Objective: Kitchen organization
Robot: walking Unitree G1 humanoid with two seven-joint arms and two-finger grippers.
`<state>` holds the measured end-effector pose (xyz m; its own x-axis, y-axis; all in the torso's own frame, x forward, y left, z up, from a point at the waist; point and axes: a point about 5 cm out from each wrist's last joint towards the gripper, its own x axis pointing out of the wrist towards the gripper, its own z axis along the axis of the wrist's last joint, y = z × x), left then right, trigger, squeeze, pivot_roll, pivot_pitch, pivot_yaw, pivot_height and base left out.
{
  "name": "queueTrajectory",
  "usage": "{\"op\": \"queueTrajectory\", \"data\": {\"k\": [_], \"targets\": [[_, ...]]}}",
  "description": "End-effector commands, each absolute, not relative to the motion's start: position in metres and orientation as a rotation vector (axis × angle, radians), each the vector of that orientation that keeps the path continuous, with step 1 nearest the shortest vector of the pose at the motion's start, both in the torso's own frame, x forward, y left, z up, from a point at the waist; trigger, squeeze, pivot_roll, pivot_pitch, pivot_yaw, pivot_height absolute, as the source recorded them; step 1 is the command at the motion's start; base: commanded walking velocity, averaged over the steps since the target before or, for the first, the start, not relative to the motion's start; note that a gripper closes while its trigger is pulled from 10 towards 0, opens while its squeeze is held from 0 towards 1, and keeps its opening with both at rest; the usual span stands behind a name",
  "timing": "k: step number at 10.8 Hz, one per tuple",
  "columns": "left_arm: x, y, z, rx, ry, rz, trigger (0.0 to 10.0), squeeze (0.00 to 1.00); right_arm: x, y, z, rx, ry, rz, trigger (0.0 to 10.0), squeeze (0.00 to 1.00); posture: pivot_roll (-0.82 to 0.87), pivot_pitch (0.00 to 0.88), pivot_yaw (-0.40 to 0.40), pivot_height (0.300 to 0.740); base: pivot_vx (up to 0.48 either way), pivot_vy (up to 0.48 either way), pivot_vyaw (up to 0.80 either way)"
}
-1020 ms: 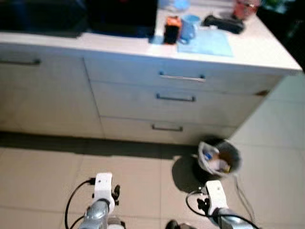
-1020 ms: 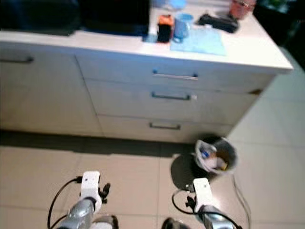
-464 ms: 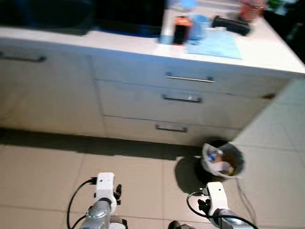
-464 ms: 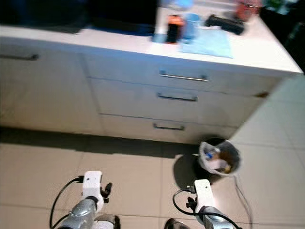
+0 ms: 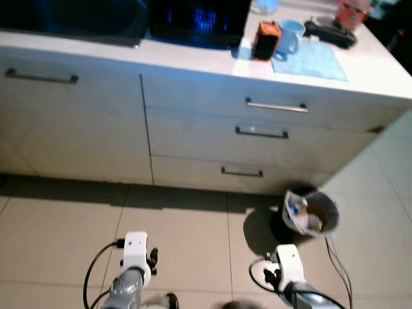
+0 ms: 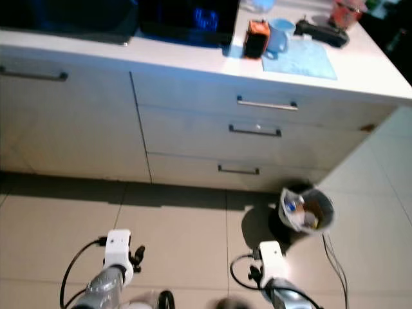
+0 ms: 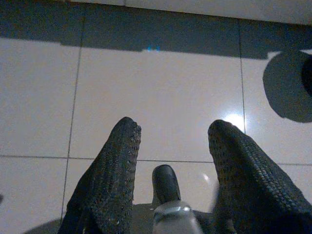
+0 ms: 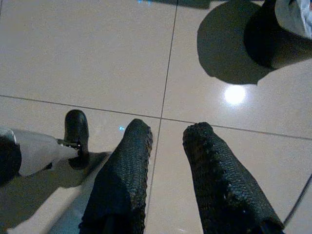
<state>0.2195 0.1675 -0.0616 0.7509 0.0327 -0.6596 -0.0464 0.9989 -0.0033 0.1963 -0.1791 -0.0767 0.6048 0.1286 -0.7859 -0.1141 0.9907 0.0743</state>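
Mug (image 5: 293,37) on counter (image 5: 193,56), far side, by orange box (image 5: 265,40); likely rigid, light, breakable; best gripped at body. Left tool (image 7: 173,141) parted wide, empty; right tool (image 8: 165,134) slightly parted, empty, above floor tiles (image 8: 87,53). Bin (image 5: 312,212) near right tool.

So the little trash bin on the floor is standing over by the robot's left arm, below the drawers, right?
Not quite. The trash bin stands on the floor below the drawers, but on the robot's right side, just ahead of its right hand. The left eye view shows this.
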Motion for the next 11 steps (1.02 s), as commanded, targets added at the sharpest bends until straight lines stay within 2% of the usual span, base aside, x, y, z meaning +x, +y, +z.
{"op": "queueTrajectory", "data": {"k": [1,11], "targets": [[0.2134,0.1627,-0.066,-0.032,0.747,0.043,10.0,0.0,0.1912,-0.1853,-0.0787,0.026,0.924,0.117,10.0,0.0,0.07,0.138,-0.087,0.74,0.0,0.375,0.0],[0.2121,0.1618,-0.0668,-0.029,0.75,0.041,10.0,0.0,0.1904,-0.1857,-0.0786,0.027,0.908,0.11,10.0,0.0,0.07,0.138,-0.088,0.74,0.0,0.371,0.0]]}}
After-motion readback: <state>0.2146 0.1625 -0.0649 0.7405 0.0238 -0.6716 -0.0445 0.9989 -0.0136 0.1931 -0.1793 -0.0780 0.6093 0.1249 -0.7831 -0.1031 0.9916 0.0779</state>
